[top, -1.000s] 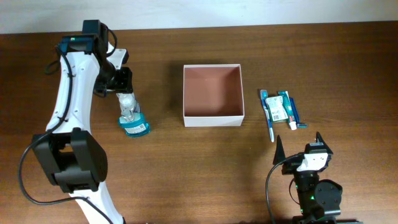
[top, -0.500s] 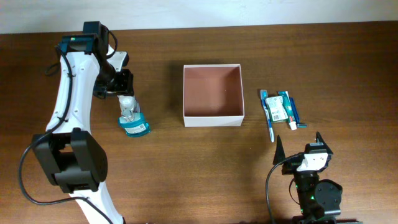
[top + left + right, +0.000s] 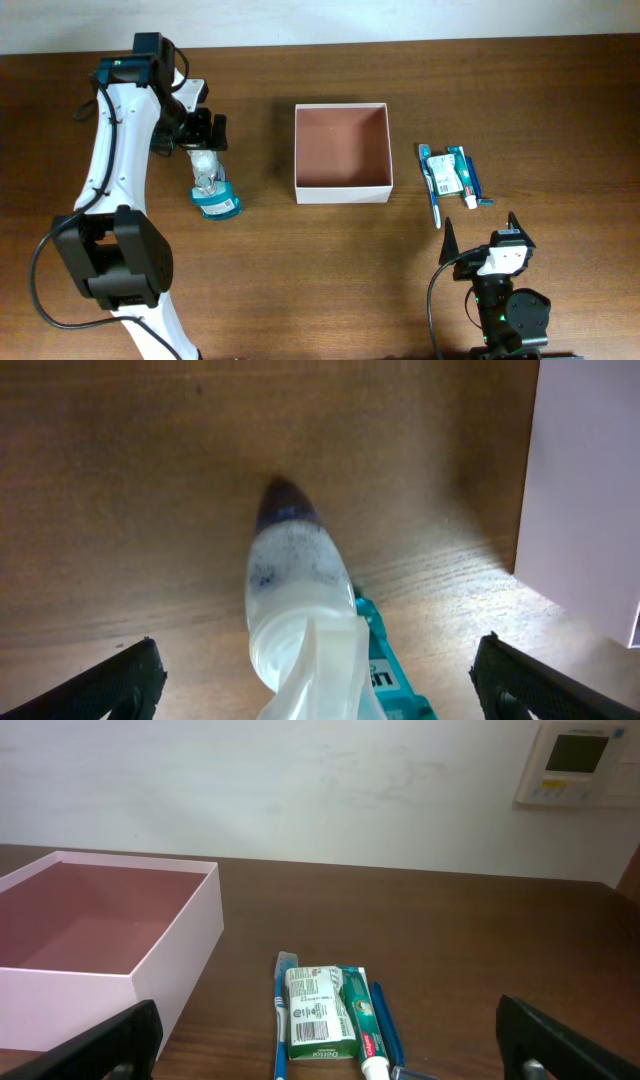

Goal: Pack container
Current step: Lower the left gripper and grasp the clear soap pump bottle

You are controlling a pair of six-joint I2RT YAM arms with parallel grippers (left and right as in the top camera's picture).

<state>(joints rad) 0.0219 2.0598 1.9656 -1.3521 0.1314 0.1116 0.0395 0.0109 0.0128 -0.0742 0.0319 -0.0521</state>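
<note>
Dark wooden counter (image 3: 560, 100), white wall behind: the container (image 3: 341, 152) sits open and empty at centre, probably light, stiff-walled card that slides easily and is best pinched at a rim. Left end effector (image 3: 204, 135) hangs spread wide over a clear bottle (image 3: 210, 180). Right end effector (image 3: 480, 235) gapes near wrapped soap (image 3: 452, 175), its barcode label's print unreadable.

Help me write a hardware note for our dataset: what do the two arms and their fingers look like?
The left arm has white rounded links, black joints, black cables alongside and a small green marking near its top. The right arm is compact and mostly black, with a white block and a green light. Both carry black fingers.
</note>
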